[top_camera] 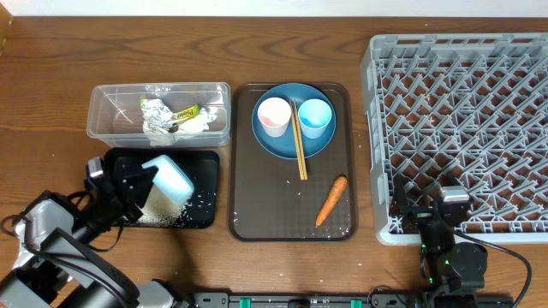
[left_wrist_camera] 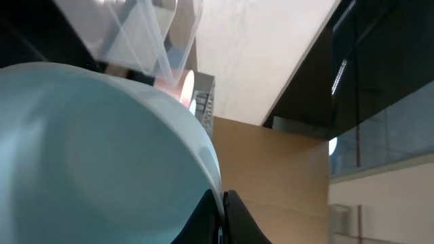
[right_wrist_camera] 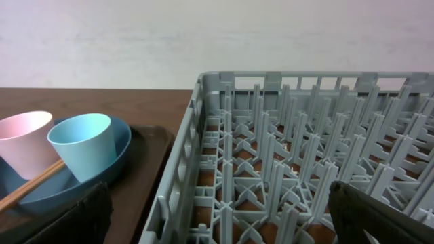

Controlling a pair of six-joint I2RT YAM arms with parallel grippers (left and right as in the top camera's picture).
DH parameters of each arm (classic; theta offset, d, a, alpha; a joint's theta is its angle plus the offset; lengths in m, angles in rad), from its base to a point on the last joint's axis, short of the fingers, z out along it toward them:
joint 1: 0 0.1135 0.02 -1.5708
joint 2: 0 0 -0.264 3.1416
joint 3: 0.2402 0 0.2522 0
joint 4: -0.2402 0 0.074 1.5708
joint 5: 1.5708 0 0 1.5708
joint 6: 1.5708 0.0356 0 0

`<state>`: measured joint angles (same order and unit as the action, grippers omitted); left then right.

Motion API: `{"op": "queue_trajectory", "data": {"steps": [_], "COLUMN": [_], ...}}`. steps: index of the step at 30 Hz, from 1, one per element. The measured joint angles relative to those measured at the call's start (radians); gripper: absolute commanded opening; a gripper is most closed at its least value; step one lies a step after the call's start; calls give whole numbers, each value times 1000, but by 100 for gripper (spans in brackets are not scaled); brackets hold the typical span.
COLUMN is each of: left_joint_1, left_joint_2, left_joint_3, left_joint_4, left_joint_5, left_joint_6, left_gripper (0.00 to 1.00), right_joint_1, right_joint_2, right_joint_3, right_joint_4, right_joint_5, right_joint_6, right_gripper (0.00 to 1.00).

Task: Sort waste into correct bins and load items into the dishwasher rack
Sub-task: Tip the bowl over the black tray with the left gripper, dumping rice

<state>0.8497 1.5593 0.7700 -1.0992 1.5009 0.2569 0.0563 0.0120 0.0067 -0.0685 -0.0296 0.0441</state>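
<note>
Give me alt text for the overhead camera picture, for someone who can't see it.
The left pincer holds a pale-blue bowl tilted over a black tray, rice scattered inside. Beside it, a brown tray holds a blue plate with two cups and chopsticks, plus a carrot; a grey rack stands right.

A brown wood-grain counter (top_camera: 51, 60) filled the overhead view, with a thin white strip (top_camera: 257, 7) running along its far edge. From the right wrist, a plain off-white wall (right_wrist_camera: 203, 34) rose behind the counter, evenly lit. The tilted left wrist view caught a pale, faintly veined surface (left_wrist_camera: 271, 47), a tan board-like panel (left_wrist_camera: 278, 169) and dark glossy panes (left_wrist_camera: 386, 61) carrying reflections, with one small bright light (left_wrist_camera: 332, 146) at their edge.
</note>
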Motion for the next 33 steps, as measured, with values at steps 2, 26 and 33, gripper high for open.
{"op": "queue_trajectory", "data": {"steps": [2,26,33], "left_joint_1": [-1,-697,-1065], "left_joint_2": [-4,-547,-566], "left_joint_3": [3,214,214], "left_joint_4": [-19,116,214], "left_joint_5": [-5,-697,-1012], "left_joint_6": [3,-452,-686], "left_gripper": [6,6,6], "right_joint_1": [0,0,0], "right_joint_2": [0,0,0], "right_joint_3": [0,0,0], "right_joint_4": [0,0,0], "right_joint_5": [0,0,0], "right_joint_6": [0,0,0], "right_gripper": [99,99,99]}}
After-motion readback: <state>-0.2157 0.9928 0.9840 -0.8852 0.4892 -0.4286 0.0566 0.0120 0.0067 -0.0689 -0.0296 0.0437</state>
